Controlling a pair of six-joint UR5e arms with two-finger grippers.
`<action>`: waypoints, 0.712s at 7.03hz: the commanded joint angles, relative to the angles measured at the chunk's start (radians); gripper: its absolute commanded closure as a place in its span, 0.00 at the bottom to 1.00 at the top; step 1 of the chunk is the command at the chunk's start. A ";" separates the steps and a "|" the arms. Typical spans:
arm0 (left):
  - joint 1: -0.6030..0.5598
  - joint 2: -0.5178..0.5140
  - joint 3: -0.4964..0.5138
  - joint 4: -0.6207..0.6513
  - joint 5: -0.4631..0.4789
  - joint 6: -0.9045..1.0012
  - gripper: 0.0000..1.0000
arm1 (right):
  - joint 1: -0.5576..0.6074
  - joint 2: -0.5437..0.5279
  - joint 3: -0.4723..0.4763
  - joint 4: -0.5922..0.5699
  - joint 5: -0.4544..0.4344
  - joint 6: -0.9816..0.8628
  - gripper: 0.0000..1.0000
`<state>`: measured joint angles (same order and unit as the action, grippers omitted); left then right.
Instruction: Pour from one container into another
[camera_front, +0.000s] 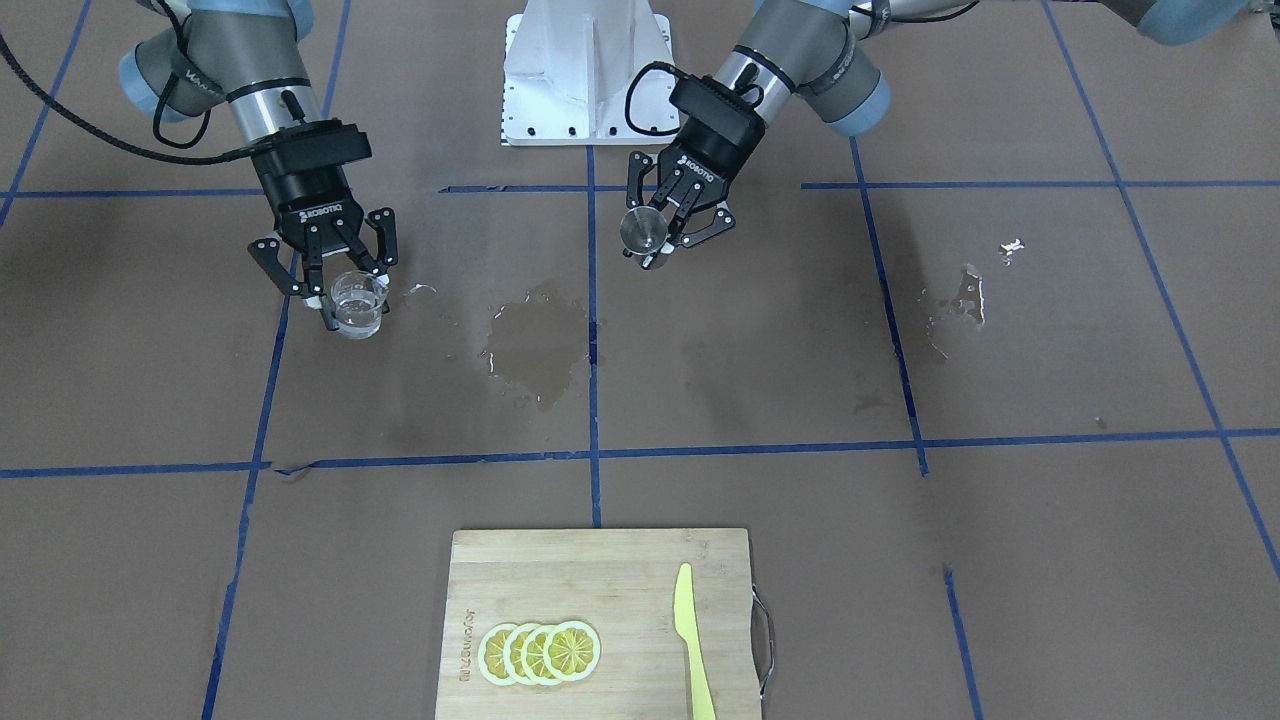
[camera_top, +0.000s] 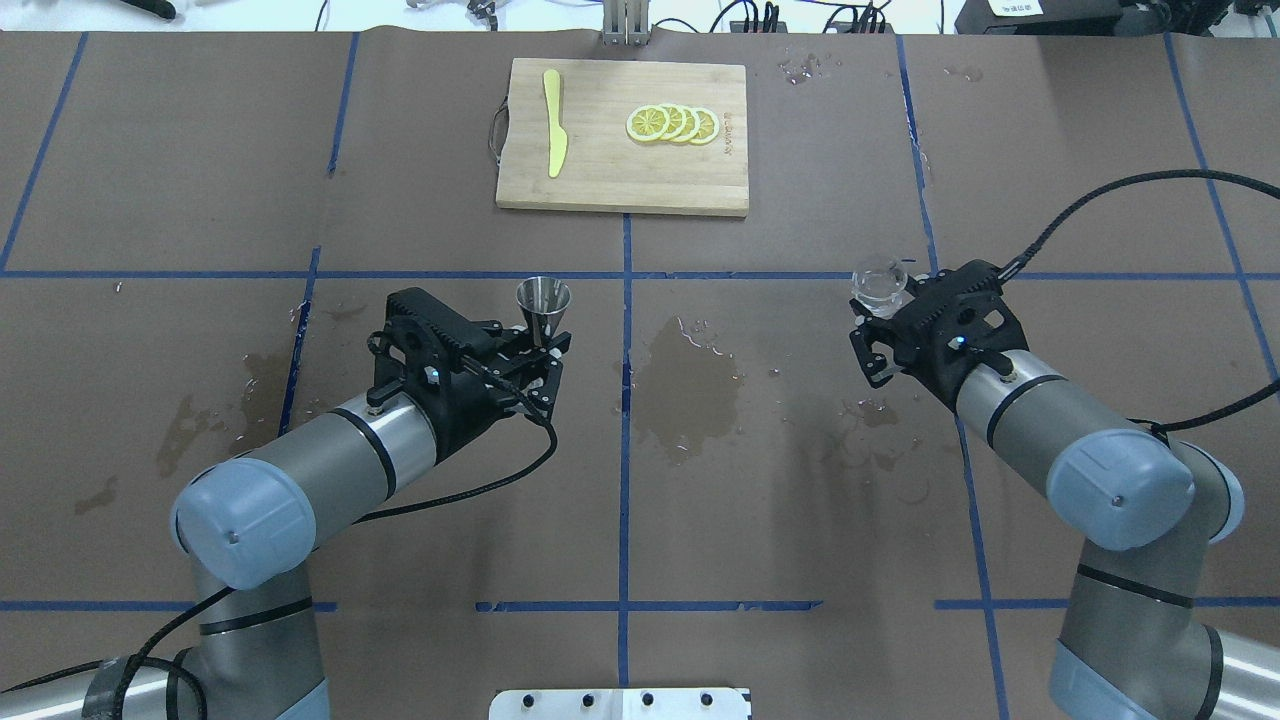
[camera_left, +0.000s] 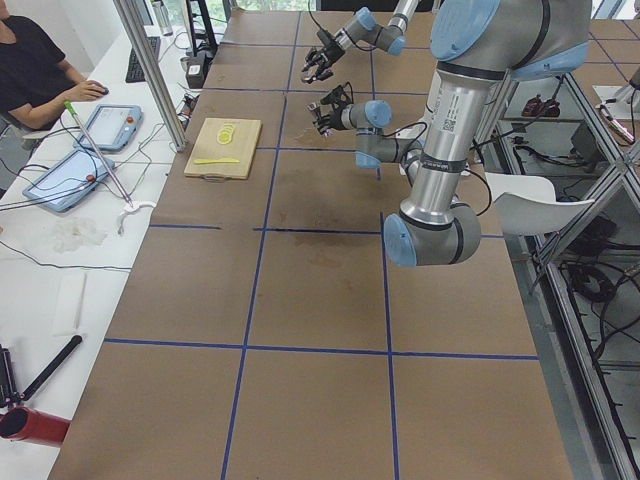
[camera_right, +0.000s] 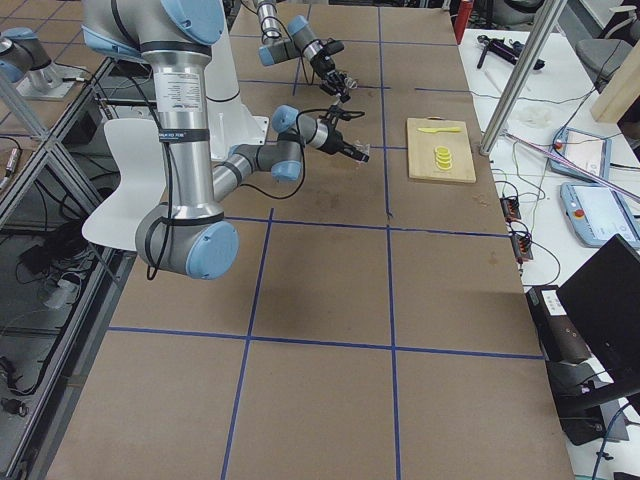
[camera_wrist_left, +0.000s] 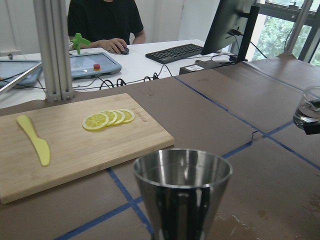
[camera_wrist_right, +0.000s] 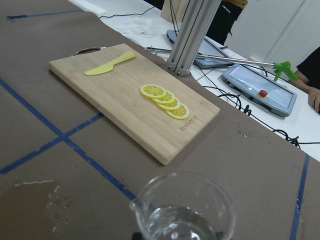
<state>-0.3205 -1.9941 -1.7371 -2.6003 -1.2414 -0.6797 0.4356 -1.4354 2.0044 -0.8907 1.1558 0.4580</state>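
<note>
**Brown surface (camera_top: 800, 500), two vessels held well apart**

Brown paper covers the surface, ruled into large squares by blue tape. Two grey arms reach in from the robot's side – the left arm (camera_top: 330, 470) and the right arm (camera_top: 1060, 430), one to each side of the centre tape line. A wooden board (camera_top: 620, 185) lies at the far edge, opposite the robot's base. Between the arms, just right of the centre line, a dark wet patch (camera_top: 685, 385) stains the paper, with smaller damp marks scattered elsewhere.

The left hand (camera_top: 540, 345) is closed narrow on the lower part of a steel cup (camera_top: 543, 298), which stands upright with its mouth up. The right hand (camera_top: 885, 305) grips a glass (camera_top: 880, 283) from both sides – upright, with clear liquid in its bottom. Cup and glass sit well apart, the wet patch between them.

On the board, a yellow knife (camera_top: 553, 135) lies toward the handle end, and a row of overlapping lemon slices (camera_top: 672, 124) lies toward the other.
</note>
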 joint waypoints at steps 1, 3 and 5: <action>-0.002 -0.018 0.059 -0.055 -0.044 0.049 1.00 | 0.003 0.067 0.100 -0.193 0.054 -0.059 1.00; 0.001 -0.028 0.111 -0.094 -0.044 0.099 1.00 | -0.001 0.146 0.102 -0.327 0.058 -0.126 1.00; -0.002 -0.047 0.134 -0.144 -0.078 0.120 1.00 | -0.024 0.237 0.094 -0.442 0.053 -0.208 1.00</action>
<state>-0.3206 -2.0280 -1.6151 -2.7235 -1.3024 -0.5709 0.4259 -1.2512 2.1022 -1.2652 1.2106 0.2846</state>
